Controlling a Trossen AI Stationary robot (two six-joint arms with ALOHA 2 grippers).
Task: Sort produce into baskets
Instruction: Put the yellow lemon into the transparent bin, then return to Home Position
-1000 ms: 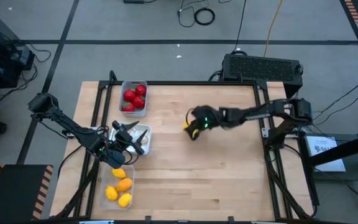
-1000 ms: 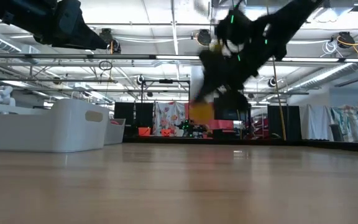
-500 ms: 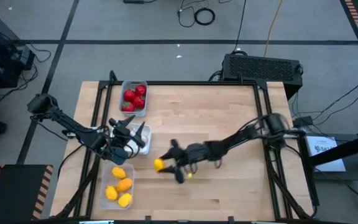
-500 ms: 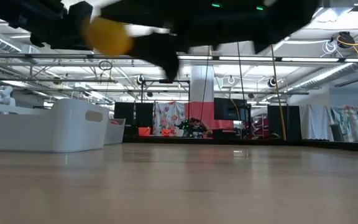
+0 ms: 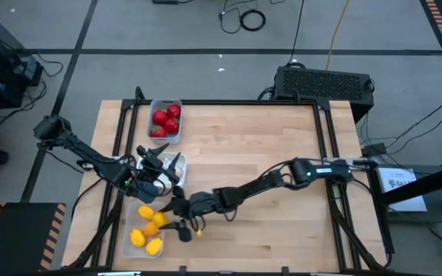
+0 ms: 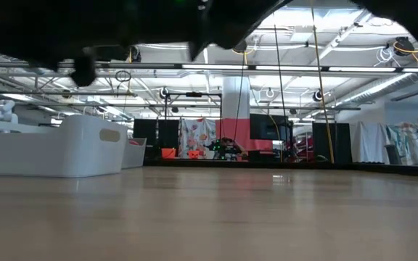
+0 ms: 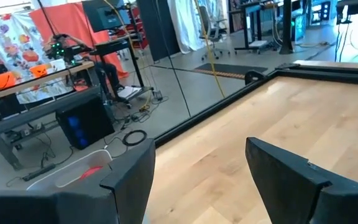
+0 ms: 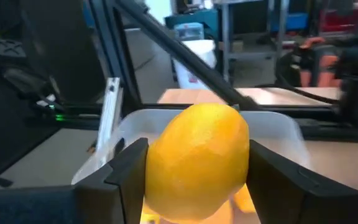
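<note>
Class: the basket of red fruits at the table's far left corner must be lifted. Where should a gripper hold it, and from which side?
Grip the basket of red fruits by a bare stretch of its rim, coming straight down from above. It is shallow, open-topped and sits flat, and the red fruits fill its middle, so probably only the thin wall suits the fingers.

You have wide bare table (image 5: 267, 130) on the right side and in the middle, the right arm (image 5: 244, 192) stretches across the front toward the lemon basket (image 5: 133, 249), the left gripper (image 5: 153, 170) hangs over the white basket (image 5: 179, 164).
</note>
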